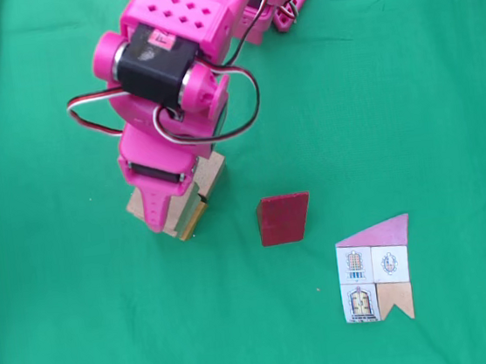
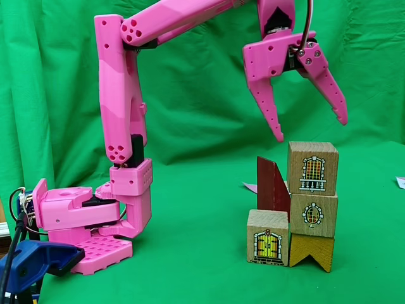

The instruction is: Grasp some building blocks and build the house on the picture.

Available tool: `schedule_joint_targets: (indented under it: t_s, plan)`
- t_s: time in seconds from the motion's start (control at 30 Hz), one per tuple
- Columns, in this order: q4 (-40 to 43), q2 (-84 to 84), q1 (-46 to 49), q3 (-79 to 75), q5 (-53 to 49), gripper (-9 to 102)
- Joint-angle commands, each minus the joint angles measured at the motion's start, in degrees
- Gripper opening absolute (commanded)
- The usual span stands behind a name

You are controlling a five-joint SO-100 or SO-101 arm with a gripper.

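Under the spread, empty fingers point(image 2: 313, 130), four printed blocks point(image 2: 312, 166) stand together, three stacked and one beside them.

blocks point(image 2: 297, 206): three stacked, one beside them | red block point(image 1: 283, 219): apart, upright | picture point(image 1: 375, 270): flat

No text readable — blocks point(image 2: 297, 209) bear pictures only
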Motion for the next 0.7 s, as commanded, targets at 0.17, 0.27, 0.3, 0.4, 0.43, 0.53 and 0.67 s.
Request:
schedule_joint_targets:
  t_s: [0.17,0.27,0.3,0.4,0.43,0.53,0.67]
  plan:
    - [0.88,-0.44,-0.09,-0.26,0.26,37]
    - [0.88,-1.23,-0.09,-0.79,0.26,37]
    - [0.88,-1.41,-0.09,-0.79,0.26,37]
    - [0.88,-2.29,-0.09,-0.79,0.26,37]
    - [0.88,-2.55,-0.09,-0.79,0.18,37]
    - [0.88,-3.34,0.09,-0.97,0.18,37]
    - [0.88,-3.69,0.18,-0.97,0.18,37]
